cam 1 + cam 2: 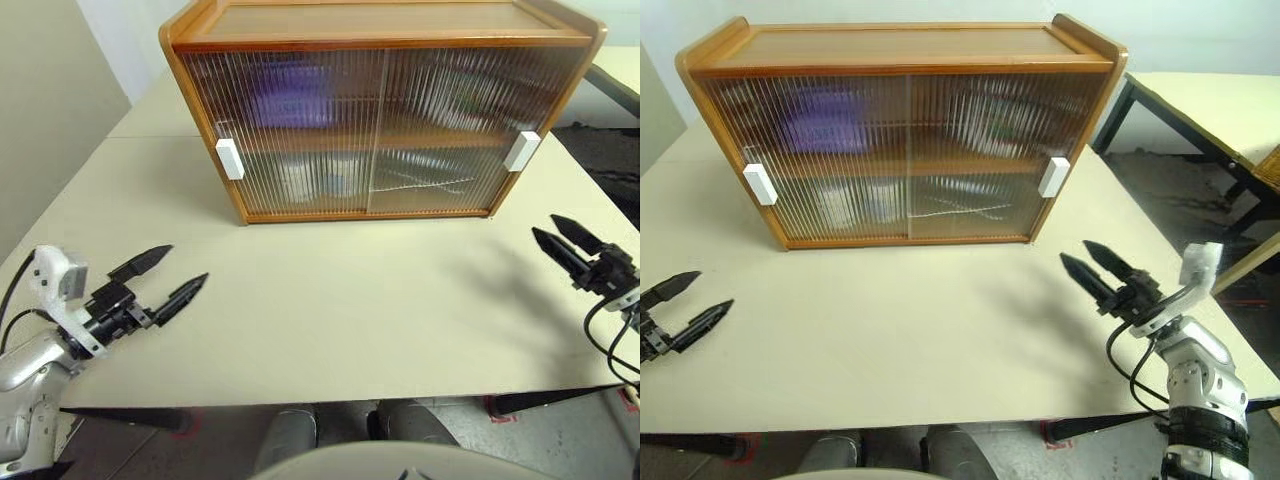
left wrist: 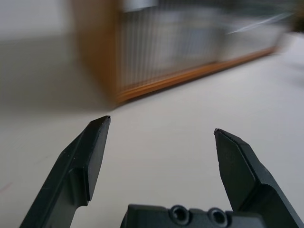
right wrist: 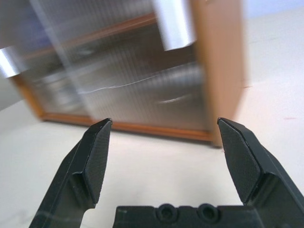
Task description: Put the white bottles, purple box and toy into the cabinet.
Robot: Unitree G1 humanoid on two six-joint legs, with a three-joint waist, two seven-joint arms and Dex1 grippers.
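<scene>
Left eye view is giving you both arms low over the bench [image 1: 330, 320]. Your left gripper [image 1: 168, 276] is hovering at about eight o'clock, its jaws standing wide apart and holding nothing, aimed toward the middle. Your right gripper [image 1: 1097, 270] is hovering at about four o'clock, its jaws also standing apart and empty.

Farther out, at twelve o'clock, the cabinet [image 1: 380, 30] is sitting on the bench with both ribbed sliding doors shut, one white handle [image 1: 229, 158] at each outer edge. Behind the glass you are seeing the purple box [image 1: 290, 95] as a lilac blur on the upper shelf at the left, and a pale shape on the lower shelf that you cannot identify. The bottles and the toy cannot be made out through the doors.
</scene>
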